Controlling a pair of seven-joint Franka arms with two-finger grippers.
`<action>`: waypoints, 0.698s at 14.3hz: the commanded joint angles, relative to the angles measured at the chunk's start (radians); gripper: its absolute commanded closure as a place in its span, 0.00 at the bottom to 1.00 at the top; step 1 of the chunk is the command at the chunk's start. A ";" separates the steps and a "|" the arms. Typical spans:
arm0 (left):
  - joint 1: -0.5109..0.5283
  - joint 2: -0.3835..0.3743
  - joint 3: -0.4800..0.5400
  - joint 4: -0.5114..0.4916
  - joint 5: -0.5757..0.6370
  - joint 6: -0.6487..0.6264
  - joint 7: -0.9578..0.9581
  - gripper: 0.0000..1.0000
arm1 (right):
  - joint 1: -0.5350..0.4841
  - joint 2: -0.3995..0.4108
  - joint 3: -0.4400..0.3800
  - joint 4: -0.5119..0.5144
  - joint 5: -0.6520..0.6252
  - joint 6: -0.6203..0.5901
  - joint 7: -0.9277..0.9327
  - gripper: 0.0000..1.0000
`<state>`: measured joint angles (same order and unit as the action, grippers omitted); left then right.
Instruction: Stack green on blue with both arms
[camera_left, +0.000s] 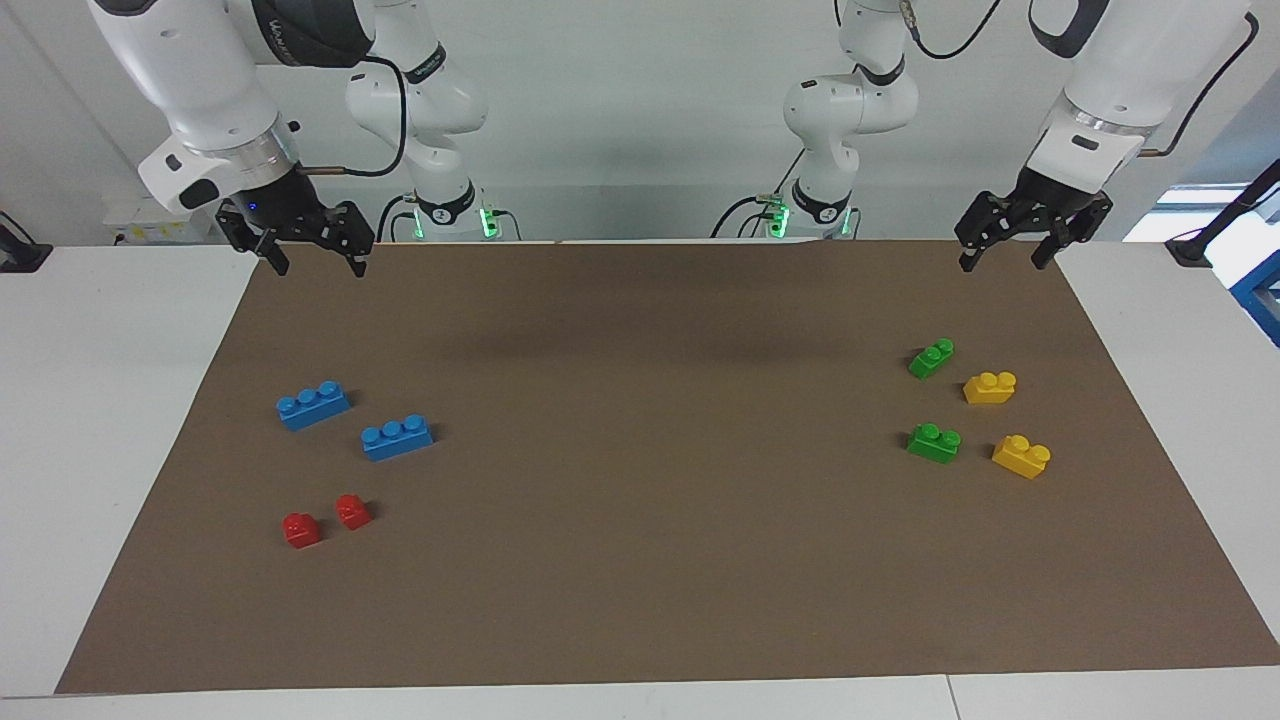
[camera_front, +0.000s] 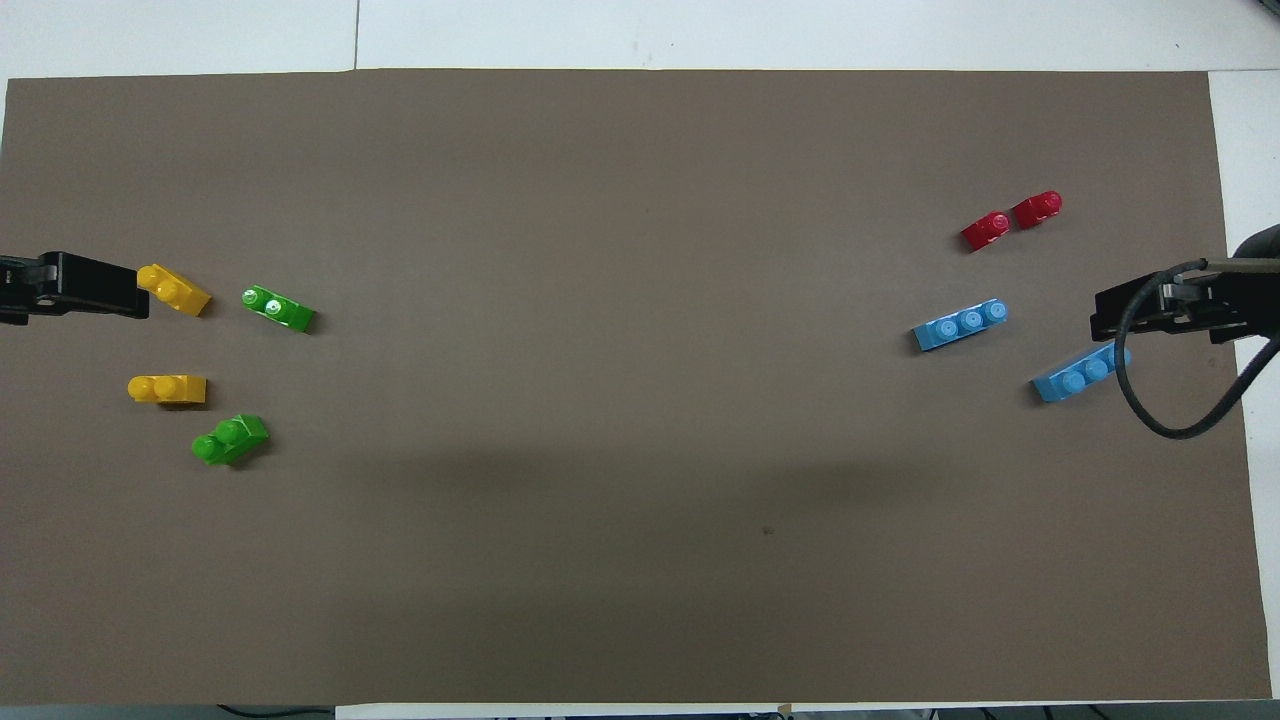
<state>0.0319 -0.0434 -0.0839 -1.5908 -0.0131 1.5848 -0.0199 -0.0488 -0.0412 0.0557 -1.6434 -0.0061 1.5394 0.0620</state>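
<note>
Green plastic two-stud bricks (camera_left: 931, 358) (camera_left: 934, 442) are lying near the left arm's end of the brown mat (camera_left: 640, 600), and blue three-stud bricks (camera_left: 313, 404) (camera_left: 397, 437) are lying near the right arm's end. Both grippers are hanging open and empty over the mat's two ends: left gripper (camera_left: 1008, 252), right gripper (camera_left: 316, 260). Each should, I think, descend squarely on one brick's long sides. Overhead, the right gripper is hiding part of one blue brick.

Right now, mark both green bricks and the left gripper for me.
green brick nearer the robots (camera_left: 931, 358), facing view, on its studs.
green brick farther from the robots (camera_left: 934, 442), facing view, on its top.
left gripper (camera_left: 1006, 258), facing view, midway between fingertips.
</note>
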 joint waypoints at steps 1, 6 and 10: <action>0.002 -0.007 0.006 0.002 -0.019 0.009 0.014 0.00 | -0.005 -0.025 0.004 -0.027 0.003 0.004 -0.005 0.00; 0.026 -0.009 0.006 -0.001 -0.037 0.009 0.017 0.00 | -0.023 -0.020 0.003 -0.029 0.005 0.070 0.076 0.02; 0.026 -0.013 0.006 -0.012 -0.037 0.008 0.014 0.00 | -0.074 -0.009 0.000 -0.052 0.125 0.070 0.391 0.05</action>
<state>0.0490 -0.0434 -0.0774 -1.5909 -0.0297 1.5850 -0.0191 -0.0839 -0.0418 0.0494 -1.6571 0.0516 1.5876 0.3354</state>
